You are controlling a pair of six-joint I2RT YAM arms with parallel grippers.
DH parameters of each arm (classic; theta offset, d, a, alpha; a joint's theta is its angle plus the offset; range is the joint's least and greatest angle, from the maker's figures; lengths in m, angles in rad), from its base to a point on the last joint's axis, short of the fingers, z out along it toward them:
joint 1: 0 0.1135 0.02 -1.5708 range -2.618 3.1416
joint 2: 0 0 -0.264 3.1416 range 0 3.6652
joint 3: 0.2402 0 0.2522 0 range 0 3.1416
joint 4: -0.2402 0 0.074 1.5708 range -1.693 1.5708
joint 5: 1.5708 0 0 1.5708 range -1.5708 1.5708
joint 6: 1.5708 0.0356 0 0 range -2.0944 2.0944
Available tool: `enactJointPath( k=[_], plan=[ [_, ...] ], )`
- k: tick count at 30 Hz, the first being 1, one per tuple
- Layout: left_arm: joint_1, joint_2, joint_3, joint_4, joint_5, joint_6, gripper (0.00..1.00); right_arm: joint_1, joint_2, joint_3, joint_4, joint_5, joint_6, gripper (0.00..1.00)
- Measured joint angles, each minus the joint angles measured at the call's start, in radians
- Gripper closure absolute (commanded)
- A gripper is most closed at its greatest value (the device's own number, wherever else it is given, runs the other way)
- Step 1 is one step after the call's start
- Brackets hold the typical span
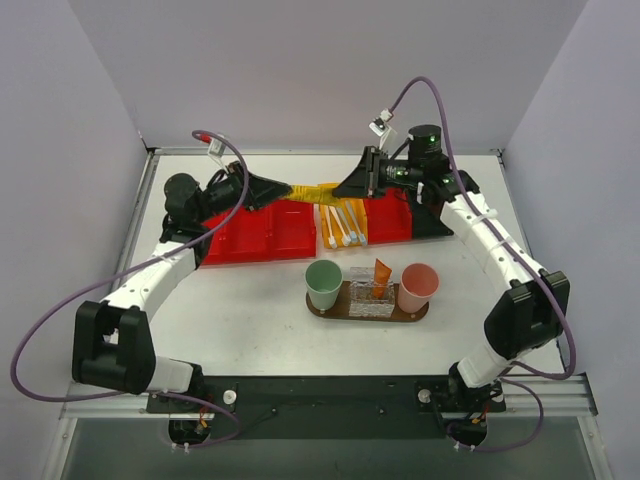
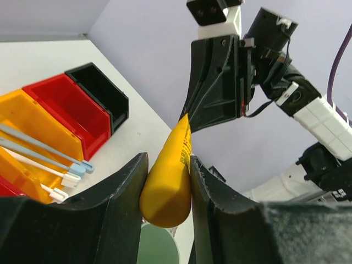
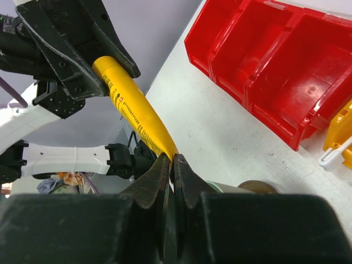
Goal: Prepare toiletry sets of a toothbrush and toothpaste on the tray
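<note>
The toothpaste tube (image 2: pixel 168 187) is showing smooth yellow plastic with a soft sheen and fine printed lettering. The left gripper (image 2: pixel 166 165) and right gripper (image 3: pixel 171 162) are looking like matt black plastic, finely grained on the near faces. At 10 o'clock from the tray (image 1: pixel 367 313), the red bins (image 1: pixel 255 232) are gleaming as glossy hard plastic, catching white highlights. The yellow bin (image 2: pixel 33 121) and black bin (image 2: pixel 99 91) are looking duller. The tray is reading as dark, matt wood. The table (image 1: pixel 250 310) is appearing white, matt and faintly scuffed. The toothbrushes (image 1: pixel 347 226) are looking like smooth white and light blue-grey plastic.
</note>
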State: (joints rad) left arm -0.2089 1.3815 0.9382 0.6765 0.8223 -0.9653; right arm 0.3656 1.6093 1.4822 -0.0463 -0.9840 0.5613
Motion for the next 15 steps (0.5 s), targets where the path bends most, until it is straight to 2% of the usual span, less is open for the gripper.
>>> enactJointPath(
  k=[3, 7, 15],
  plan=[
    [-0.004, 0.024, 0.001, 0.011, 0.059, 0.000, 0.63, -0.009, -0.030, -0.002, -0.031, 0.010, -0.044, 1.00],
    [-0.015, 0.060, 0.020, 0.027, 0.133, 0.000, 0.58, -0.019, -0.082, -0.005, -0.067, 0.019, -0.094, 1.00],
    [-0.035, 0.116, 0.048, 0.045, 0.204, 0.025, 0.51, -0.023, -0.164, 0.008, -0.201, 0.018, -0.197, 1.00]
  ],
)
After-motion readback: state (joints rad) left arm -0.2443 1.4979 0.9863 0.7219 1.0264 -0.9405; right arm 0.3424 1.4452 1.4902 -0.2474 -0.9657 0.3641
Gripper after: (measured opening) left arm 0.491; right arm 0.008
